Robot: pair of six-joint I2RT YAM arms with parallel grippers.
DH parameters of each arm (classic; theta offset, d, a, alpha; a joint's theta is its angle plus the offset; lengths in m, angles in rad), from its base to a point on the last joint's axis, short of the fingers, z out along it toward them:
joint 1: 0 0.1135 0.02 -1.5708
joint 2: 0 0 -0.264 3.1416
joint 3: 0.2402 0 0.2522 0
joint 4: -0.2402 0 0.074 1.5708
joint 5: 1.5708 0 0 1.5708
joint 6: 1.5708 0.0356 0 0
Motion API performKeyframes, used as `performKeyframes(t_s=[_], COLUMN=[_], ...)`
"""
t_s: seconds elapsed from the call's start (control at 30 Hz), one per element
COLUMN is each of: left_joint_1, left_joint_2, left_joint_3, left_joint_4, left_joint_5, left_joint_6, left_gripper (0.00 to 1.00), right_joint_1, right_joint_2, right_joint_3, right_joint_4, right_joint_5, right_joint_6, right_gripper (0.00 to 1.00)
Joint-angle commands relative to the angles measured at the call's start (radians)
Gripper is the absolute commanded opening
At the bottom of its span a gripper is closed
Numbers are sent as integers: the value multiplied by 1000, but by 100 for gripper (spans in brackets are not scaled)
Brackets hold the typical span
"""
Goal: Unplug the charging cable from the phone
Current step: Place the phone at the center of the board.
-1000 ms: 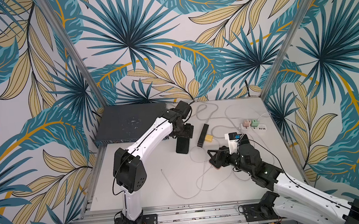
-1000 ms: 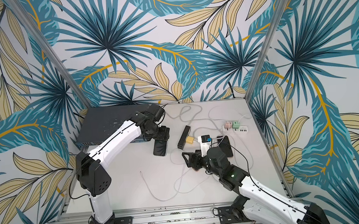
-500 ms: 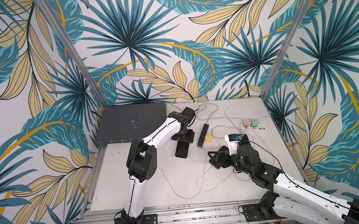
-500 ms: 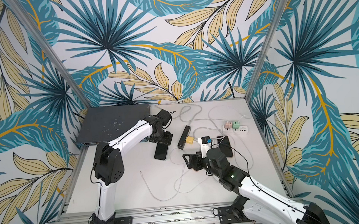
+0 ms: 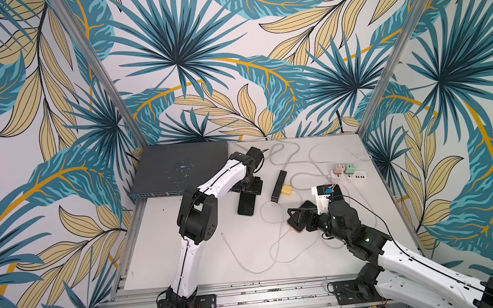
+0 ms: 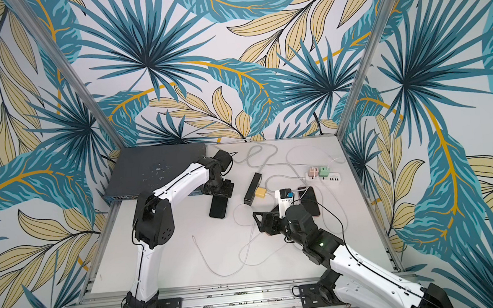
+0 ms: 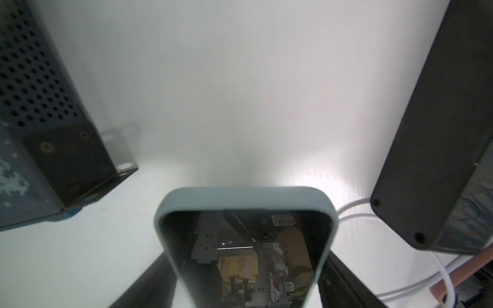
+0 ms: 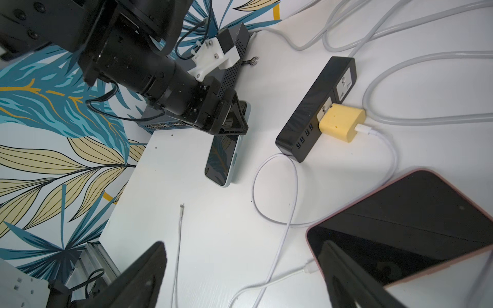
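Note:
A phone in a pink case (image 8: 400, 226) lies face up on the table, and its near corner (image 5: 296, 231) shows under my right gripper. A white charging cable (image 8: 293, 186) loops from a yellow charger (image 8: 341, 125), and the plug (image 8: 309, 268) of another white cable sits in the end of this phone. My right gripper (image 8: 242, 244) is open, well above the table, with one finger (image 8: 346, 277) above the phone's plugged corner. My left gripper (image 5: 250, 188) is shut across a second phone in a pale blue case (image 7: 245, 240), which has no cable in it.
A loose white cable lies with its free end (image 8: 182, 206) on the table in front of my right gripper. A dark vented switch box (image 5: 178, 167) fills the back left. A black power strip (image 5: 279, 182) and a white power strip (image 5: 349, 174) sit among grey cables at the back.
My left arm's elbow has swung in toward the middle of the table, and the blue-cased phone has turned slightly with the gripper. My right gripper has stayed in place.

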Motion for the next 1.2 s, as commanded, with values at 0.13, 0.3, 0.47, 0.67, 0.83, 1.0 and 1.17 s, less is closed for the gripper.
performKeyframes(t_s=[0.13,0.3,0.47,0.67,0.83,1.0,1.17], left_joint_1=[9,12,13,16,18,17,10], left_joint_2=[28,62,95,104,105,70,-49], left_joint_3=[35,83,126,129,134,130,74], left_joint_4=[-8,-26,-57,-60,-68,-70,-10], left_joint_5=[-13,-5,-17,-13,-14,-22,-102], left_joint_6=[12,21,30,35,38,37,15], left_gripper=[74,74,79,85,89,90,100], right_joint_1=[3,4,4,3,4,4,3], right_joint_2=[-49,-71,-57,-61,-71,-93,-92], right_joint_3=[-55,-61,-51,-53,-42,-33,-14], right_joint_4=[-24,-50,-60,-50,-82,-109,-114], right_joint_5=[38,54,60,63,75,97,122], right_joint_6=[46,49,37,40,25,26,19], right_gripper=[93,93,94,95,95,95,95])
